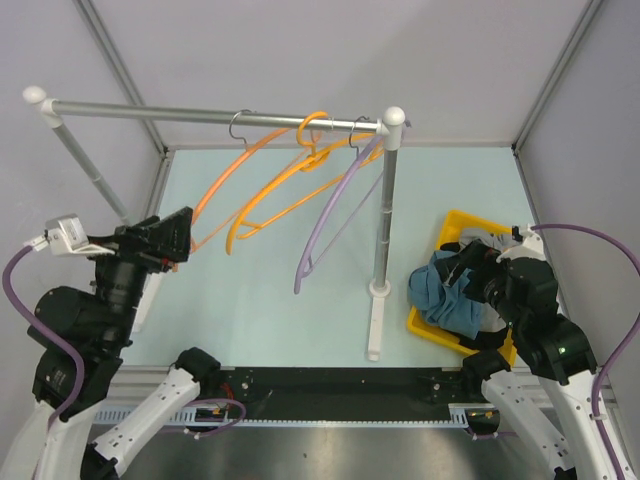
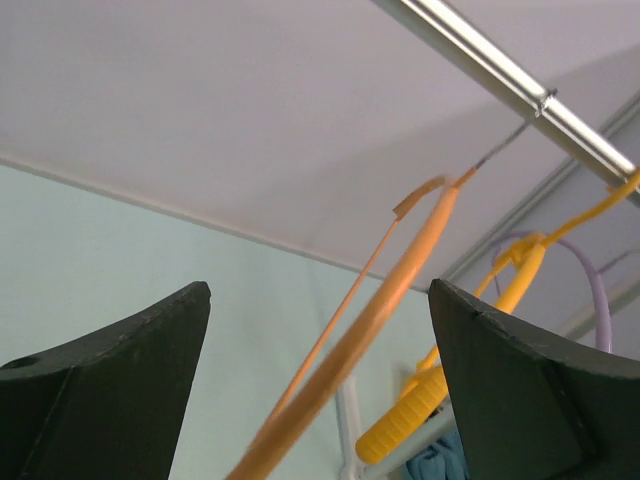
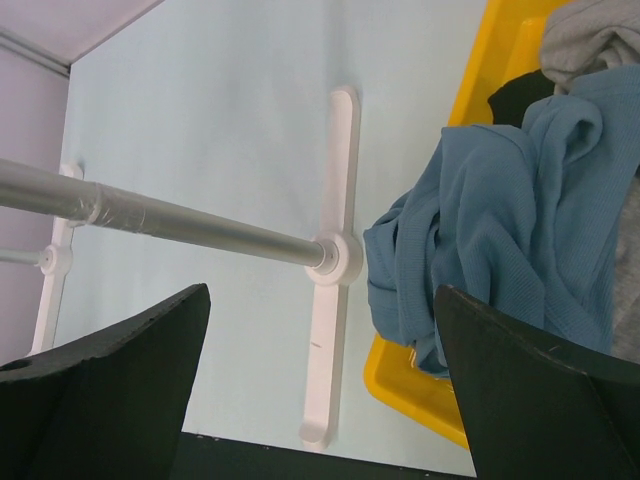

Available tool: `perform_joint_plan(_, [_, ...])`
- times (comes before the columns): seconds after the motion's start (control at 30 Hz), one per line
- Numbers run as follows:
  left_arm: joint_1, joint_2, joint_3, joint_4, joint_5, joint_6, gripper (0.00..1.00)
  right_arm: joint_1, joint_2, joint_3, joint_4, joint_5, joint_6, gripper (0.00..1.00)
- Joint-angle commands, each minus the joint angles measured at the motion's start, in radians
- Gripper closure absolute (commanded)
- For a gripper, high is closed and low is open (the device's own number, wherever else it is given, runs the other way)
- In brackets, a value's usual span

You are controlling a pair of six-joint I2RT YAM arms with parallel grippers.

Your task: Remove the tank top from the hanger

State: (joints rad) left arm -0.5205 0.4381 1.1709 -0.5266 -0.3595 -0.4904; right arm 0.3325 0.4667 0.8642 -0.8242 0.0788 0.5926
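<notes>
Pale green surface (image 1: 255, 310); bears a white-footed rack (image 1: 374, 325) across twelve o'clock, a yellow bin (image 1: 455, 222) between three and four o'clock.

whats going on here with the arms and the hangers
Two robot arms are working at a clothes rail. All three hangers on it are bare. The left tool is open with an orange hanger running between its fingers, not gripped. The right tool is open above a yellow bin of clothes, where a blue garment drapes over the rim.
</notes>
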Motion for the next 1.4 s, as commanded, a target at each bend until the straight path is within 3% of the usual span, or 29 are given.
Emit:
perform_joint_plan(0.0, [0.005, 0.108, 0.094, 0.022, -0.150, -0.056, 0.07, -0.003, -0.002, -0.007, 0.036, -0.039, 0.006, 0.00])
perform_joint_plan(0.3, [0.007, 0.255, 0.187, -0.004, -0.254, -0.076, 0.09, -0.003, -0.005, -0.007, 0.016, -0.050, 0.001, 0.00])
perform_joint_plan(0.43, [0.042, 0.292, 0.182, -0.004, -0.208, -0.091, 0.08, -0.003, -0.002, -0.011, 0.017, -0.059, 0.004, 0.00])
perform_joint_plan(0.57, [0.155, 0.307, 0.148, 0.011, -0.055, -0.129, 0.08, -0.001, -0.002, -0.014, 0.017, -0.065, 0.003, 0.00])
perform_joint_plan(0.63, [0.276, 0.309, 0.095, 0.026, 0.046, -0.164, 0.07, -0.001, -0.002, -0.019, 0.013, -0.070, 0.000, 0.00])
perform_joint_plan(0.8, [0.523, 0.318, -0.134, 0.154, 0.458, -0.240, 0.03, -0.001, 0.001, -0.045, 0.029, -0.104, 0.001, 0.00])
perform_joint_plan(0.87, [0.592, 0.289, -0.260, 0.249, 0.549, -0.275, 0.03, -0.001, 0.004, -0.068, 0.046, -0.143, 0.003, 0.00])
perform_joint_plan(1.03, [0.597, 0.218, -0.498, 0.408, 0.675, -0.315, 0.01, -0.001, 0.009, -0.154, 0.146, -0.240, 0.061, 0.00])
perform_joint_plan(1.27, [0.582, 0.231, -0.741, 0.624, 0.954, -0.402, 0.04, -0.001, -0.048, -0.370, 0.455, -0.473, 0.203, 0.00])
perform_joint_plan(1.33, [0.545, 0.206, -0.808, 0.669, 0.965, -0.410, 0.04, 0.000, -0.075, -0.430, 0.513, -0.513, 0.231, 0.00])
perform_joint_plan(1.37, [0.477, 0.176, -0.827, 0.675, 0.950, -0.409, 0.04, 0.002, -0.085, -0.447, 0.561, -0.549, 0.257, 0.00])
